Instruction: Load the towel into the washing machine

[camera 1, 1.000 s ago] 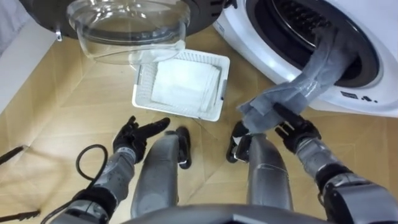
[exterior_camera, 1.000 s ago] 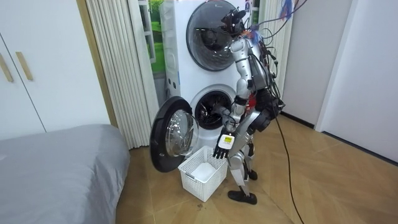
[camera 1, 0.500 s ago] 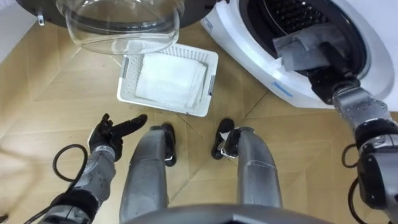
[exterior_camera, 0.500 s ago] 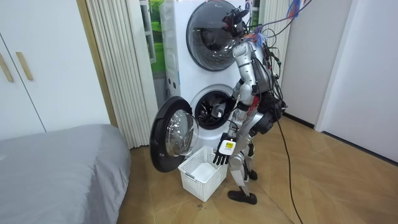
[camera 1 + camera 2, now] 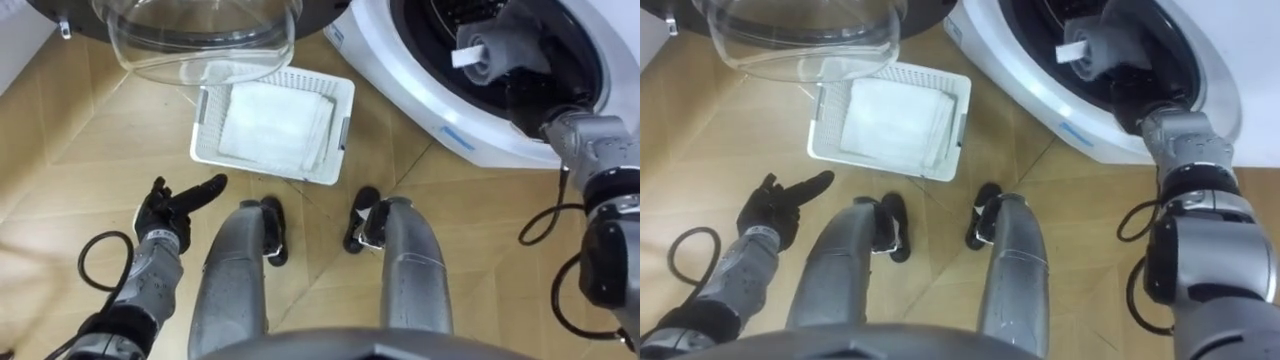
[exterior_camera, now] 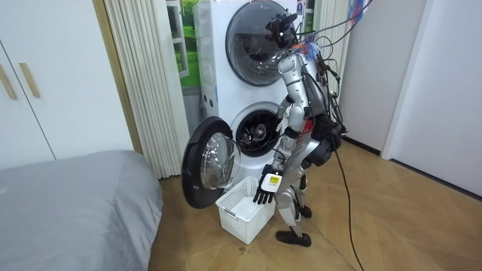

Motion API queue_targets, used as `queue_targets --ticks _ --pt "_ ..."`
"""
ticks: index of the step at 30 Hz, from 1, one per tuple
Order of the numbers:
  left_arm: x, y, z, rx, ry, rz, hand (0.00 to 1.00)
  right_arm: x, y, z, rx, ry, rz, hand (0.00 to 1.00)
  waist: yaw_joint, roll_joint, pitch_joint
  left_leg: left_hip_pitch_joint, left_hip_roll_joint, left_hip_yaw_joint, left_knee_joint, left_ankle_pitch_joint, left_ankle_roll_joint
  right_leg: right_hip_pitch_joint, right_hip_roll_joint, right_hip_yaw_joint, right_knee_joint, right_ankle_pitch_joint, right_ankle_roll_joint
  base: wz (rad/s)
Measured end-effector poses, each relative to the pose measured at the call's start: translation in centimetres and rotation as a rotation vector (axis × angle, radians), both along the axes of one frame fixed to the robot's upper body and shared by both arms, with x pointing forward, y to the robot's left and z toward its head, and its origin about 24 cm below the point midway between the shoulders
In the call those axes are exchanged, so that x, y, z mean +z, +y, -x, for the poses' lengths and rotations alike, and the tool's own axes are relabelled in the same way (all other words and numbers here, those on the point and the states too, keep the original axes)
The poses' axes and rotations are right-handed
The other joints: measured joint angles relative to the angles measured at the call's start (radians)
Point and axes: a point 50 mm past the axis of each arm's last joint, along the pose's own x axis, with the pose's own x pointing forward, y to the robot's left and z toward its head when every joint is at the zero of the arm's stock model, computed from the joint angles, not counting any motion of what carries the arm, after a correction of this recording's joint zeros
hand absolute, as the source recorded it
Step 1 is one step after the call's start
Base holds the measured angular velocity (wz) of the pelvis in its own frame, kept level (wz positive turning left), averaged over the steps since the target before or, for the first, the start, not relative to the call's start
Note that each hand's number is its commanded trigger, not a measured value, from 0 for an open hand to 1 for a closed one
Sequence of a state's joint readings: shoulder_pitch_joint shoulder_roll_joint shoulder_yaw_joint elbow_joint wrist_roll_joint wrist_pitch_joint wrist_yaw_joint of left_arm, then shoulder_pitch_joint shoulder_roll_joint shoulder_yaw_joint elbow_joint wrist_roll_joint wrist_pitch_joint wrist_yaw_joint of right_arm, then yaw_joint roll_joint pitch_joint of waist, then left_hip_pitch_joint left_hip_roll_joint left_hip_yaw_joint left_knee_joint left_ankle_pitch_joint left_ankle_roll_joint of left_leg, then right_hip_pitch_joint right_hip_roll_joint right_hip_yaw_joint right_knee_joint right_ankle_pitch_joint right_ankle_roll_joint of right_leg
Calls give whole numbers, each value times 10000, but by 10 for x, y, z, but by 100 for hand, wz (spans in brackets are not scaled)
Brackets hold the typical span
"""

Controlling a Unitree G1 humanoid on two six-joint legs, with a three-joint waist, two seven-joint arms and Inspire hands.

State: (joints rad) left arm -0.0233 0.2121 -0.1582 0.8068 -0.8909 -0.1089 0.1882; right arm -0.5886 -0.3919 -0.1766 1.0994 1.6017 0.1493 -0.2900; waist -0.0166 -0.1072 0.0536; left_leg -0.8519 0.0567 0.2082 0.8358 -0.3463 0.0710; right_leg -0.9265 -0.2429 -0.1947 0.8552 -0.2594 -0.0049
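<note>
Towel (image 5: 500,57) moved deeper into washing machine (image 5: 440,118); one basket (image 5: 204,150).

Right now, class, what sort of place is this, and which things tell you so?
Probably a laundry corner in a home bedroom: a washing machine standing open, a white basket in front of it, and a grey-covered bed nearby.

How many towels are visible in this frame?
2. A grey towel sits in the washing machine drum; a folded white towel lies in the basket. Others may lie beneath it.
</note>
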Motion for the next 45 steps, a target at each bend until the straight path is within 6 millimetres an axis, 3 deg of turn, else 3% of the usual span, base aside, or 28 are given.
queue_targets --ticks 8,12,16,18,24,28,30,32,33,36,38,40,42,45 --pt "3 -4 -5 -388 -179 -182 0 0 -2 0 -178 -52 22 0 19 192 -1 144 -6 79 -71 -38 65 111 -2 50 -60 -15 85 0" --pt "0 -15 -4 -997 34 -254 0 -9 -9 12 -744 131 247 0 406 434 5 562 29 81 -326 -35 49 567 89 -8 -369 30 118 -1" --pt "-5 -13 1 -1002 342 -261 0 -21 -16 26 -1535 350 267 0 868 703 1 1233 78 102 -859 33 -11 1274 260 -67 -994 189 173 -9" --pt "-13 -9 11 -1026 923 -480 0 -37 -16 41 -1947 502 182 0 996 903 -14 1809 127 -6 -1293 72 -71 1997 381 -311 -1570 249 193 2" --pt "-25 10 39 -685 1960 -903 0 -83 -7 93 -2347 1066 -84 0 1065 979 -53 3181 165 -215 -2393 246 -297 3566 722 -575 -2748 363 248 8" --pt "-34 16 58 -924 2791 -1219 0 -109 -2 132 -2417 1783 -82 0 998 1158 -220 4392 60 -287 -3403 411 -407 4844 872 -782 -3764 440 377 6" --pt "-36 23 72 -732 3057 -1247 0 -128 0 171 -2251 2709 200 0 895 1233 -347 5364 -57 -550 -4246 603 -492 5940 942 -1068 -4508 489 457 35" --pt "-38 27 87 -394 3209 -1100 0 -137 0 198 -2088 3527 455 0 762 1234 -392 6116 -171 -699 -4842 779 -549 6715 985 -1153 -4977 514 500 28" --pt "-40 30 99 -273 3431 -1034 0 -142 -1 217 -1635 4160 864 0 770 1217 -437 6548 -175 -709 -5151 807 -566 7089 1072 -1125 -5223 534 530 6" --pt "-44 33 124 11 3942 -853 0 -147 1 239 -538 5146 1543 0 718 1117 -482 7268 -175 -760 -5612 852 -640 7807 1202 -1183 -5664 539 538 -3" --pt "-47 31 139 -264 4410 -848 0 -155 11 264 1346 6480 2246 0 488 982 -523 7851 -154 -988 -5893 912 -734 8564 1320 -1408 -6070 539 538 29" --pt "-49 26 147 -746 4649 -886 0 -160 22 279 3145 7277 2832 0 486 878 -554 8243 -146 -1178 -6055 925 -757 9025 1418 -1401 -6365 541 540 9" --pt "-50 21 157 -1210 4909 -850 0 -164 32 281 5347 7774 3539 0 518 829 -540 8659 -126 -1136 -6214 928 -764 9466 1498 -1386 -6651 548 549 -12" --pt "-52 20 162 -1928 5430 -1135 0 -165 37 280 7507 8094 4450 0 520 928 -521 8974 -96 -1104 -6386 929 -766 9717 1559 -1371 -6762 553 555 -5"
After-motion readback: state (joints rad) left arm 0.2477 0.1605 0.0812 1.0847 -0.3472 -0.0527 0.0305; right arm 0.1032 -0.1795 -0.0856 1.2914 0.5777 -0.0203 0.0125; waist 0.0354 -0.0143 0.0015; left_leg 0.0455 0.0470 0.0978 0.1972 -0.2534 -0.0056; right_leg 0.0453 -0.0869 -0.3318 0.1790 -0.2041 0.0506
